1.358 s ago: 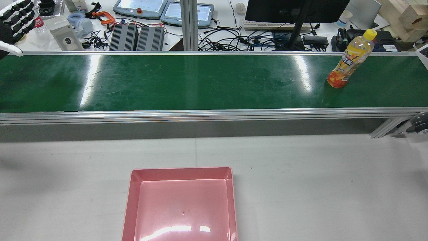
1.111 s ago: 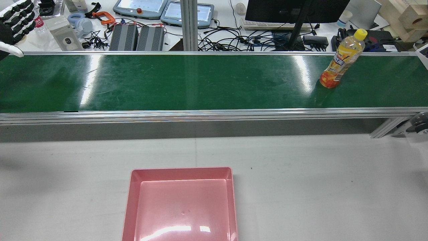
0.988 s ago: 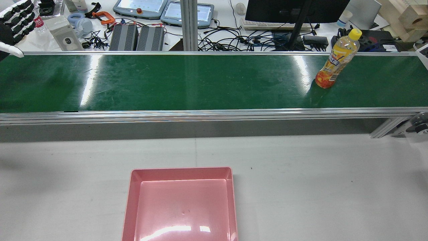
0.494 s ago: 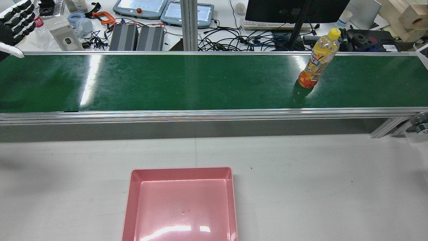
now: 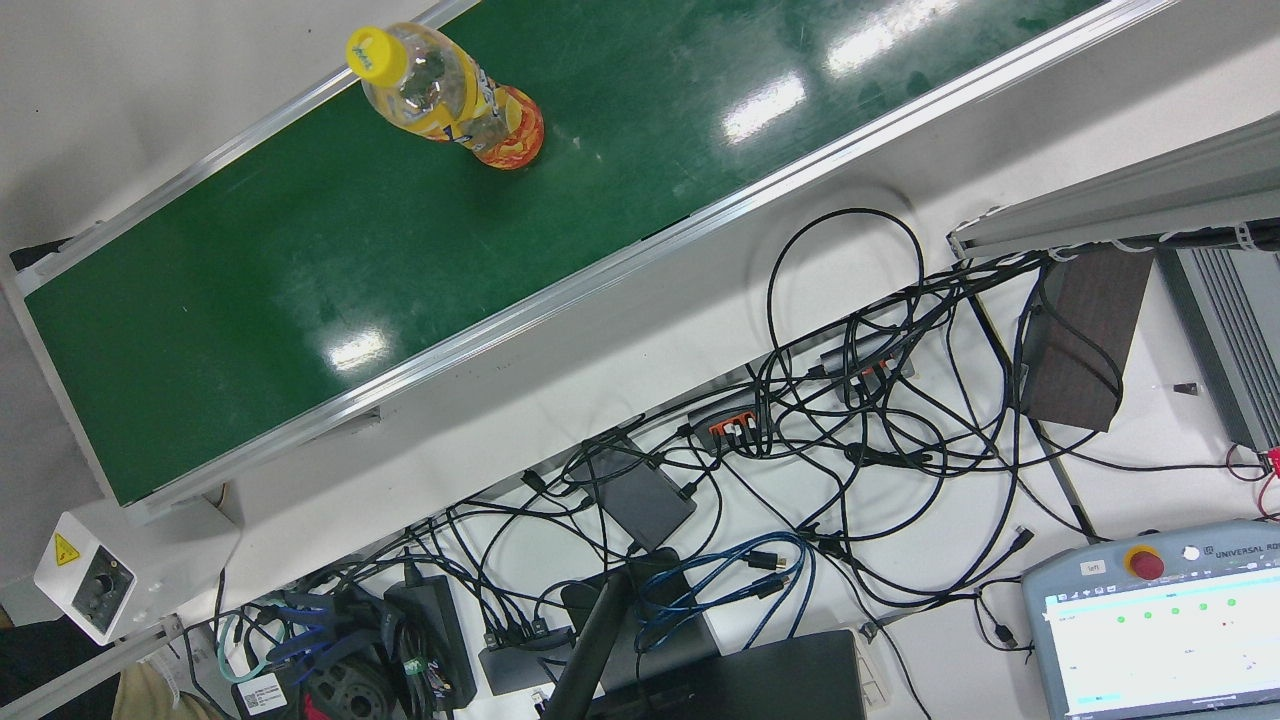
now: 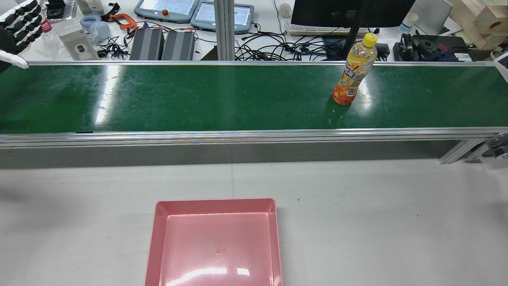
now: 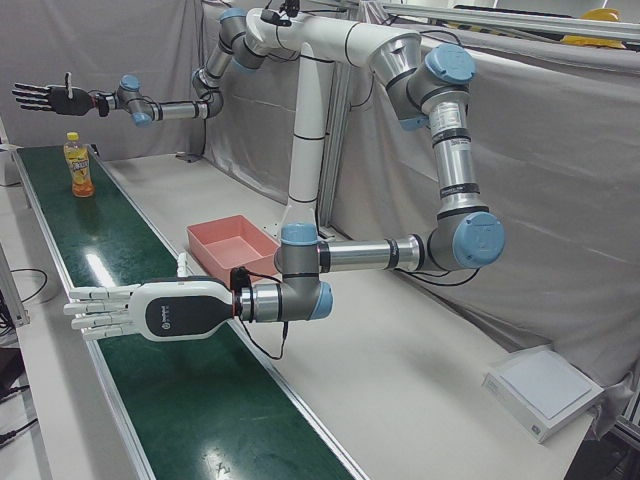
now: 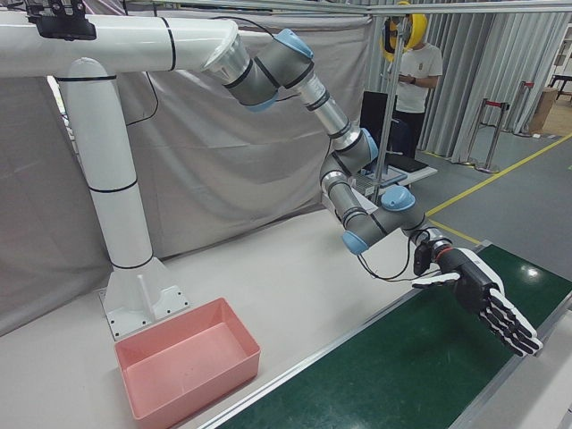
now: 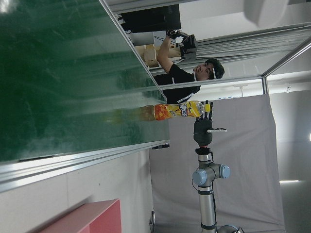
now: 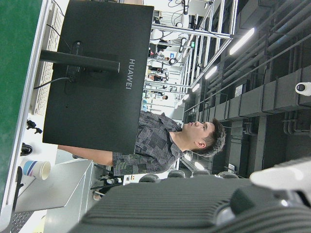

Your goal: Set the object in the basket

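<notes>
Rear view: the upright yellow-capped orange drink bottle (image 6: 354, 71) stands upper right on the green conveyor belt (image 6: 198, 99), ungrasped. Both hands, left hand (image 7: 120, 310) and right hand (image 7: 45, 97), are spread, empty. Risk: a mistimed grasp could topple it, missing the pink plastic basket (image 6: 216, 242).

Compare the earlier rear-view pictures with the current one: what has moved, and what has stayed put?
The juice bottle has travelled leftward in the rear view along the green conveyor belt, upright throughout. Nothing was grasped or released. The pink basket is unmoved and empty, and the left hand stays open at the belt's left end.
</notes>
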Controlling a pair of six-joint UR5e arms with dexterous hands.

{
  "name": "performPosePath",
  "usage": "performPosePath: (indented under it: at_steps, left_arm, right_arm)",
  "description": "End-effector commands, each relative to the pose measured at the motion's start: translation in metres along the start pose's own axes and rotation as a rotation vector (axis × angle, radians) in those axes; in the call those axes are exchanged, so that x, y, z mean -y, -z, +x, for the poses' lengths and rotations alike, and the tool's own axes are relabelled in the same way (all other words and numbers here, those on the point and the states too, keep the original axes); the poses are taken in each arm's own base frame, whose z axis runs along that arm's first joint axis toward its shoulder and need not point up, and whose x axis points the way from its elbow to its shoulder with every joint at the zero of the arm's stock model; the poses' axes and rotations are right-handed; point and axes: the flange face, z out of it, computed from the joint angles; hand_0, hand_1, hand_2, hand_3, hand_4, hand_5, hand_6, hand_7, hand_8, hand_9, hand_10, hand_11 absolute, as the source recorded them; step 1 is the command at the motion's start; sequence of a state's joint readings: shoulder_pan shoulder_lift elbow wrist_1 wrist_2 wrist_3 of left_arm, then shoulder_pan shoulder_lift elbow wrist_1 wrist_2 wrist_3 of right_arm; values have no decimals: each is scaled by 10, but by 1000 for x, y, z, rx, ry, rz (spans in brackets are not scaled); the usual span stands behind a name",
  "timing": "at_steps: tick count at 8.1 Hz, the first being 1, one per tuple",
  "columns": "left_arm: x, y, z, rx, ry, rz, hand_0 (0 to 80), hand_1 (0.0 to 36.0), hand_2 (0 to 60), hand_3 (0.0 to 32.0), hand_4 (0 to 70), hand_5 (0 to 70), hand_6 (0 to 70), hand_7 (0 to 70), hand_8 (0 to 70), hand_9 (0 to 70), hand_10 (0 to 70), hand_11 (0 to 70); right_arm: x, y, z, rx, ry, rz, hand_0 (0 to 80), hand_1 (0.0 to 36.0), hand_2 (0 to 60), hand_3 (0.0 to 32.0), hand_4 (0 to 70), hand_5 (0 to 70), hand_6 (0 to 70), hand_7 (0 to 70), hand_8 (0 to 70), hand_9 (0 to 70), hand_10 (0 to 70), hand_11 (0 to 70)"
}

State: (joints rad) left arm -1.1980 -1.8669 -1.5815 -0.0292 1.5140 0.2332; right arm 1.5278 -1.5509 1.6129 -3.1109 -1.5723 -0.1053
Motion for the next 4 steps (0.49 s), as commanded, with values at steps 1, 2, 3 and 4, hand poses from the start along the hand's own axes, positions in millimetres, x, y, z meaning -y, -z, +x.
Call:
performPosePath:
  at_steps: [1, 2, 3, 4]
  left_arm:
    - [0, 0, 0, 0, 0, 0, 650, 130, 0, 0, 0, 81, 0, 0, 0, 0, 0, 0]
    - [0, 0, 0, 0, 0, 1, 650, 130, 0, 0, 0, 74, 0, 0, 0, 0, 0, 0]
    - [0, 0, 0, 0, 0, 2, 652, 130, 0, 0, 0, 77, 0, 0, 0, 0, 0, 0]
    - [0, 0, -1, 2, 0, 1, 652, 130, 0, 0, 0, 81, 0, 0, 0, 0, 0, 0]
  right_arm:
    - [0, 0, 0, 0, -1, -1, 0, 0, 0, 0, 0, 0, 0, 0, 0, 0, 0, 0]
    - [0, 0, 0, 0, -1, 1, 0, 0, 0, 0, 0, 0, 0, 0, 0, 0, 0, 0]
    - [0, 0, 0, 0, -1, 1, 0, 0, 0, 0, 0, 0, 0, 0, 0, 0, 0, 0]
    - [0, 0, 0, 0, -1, -1, 0, 0, 0, 0, 0, 0, 0, 0, 0, 0, 0, 0]
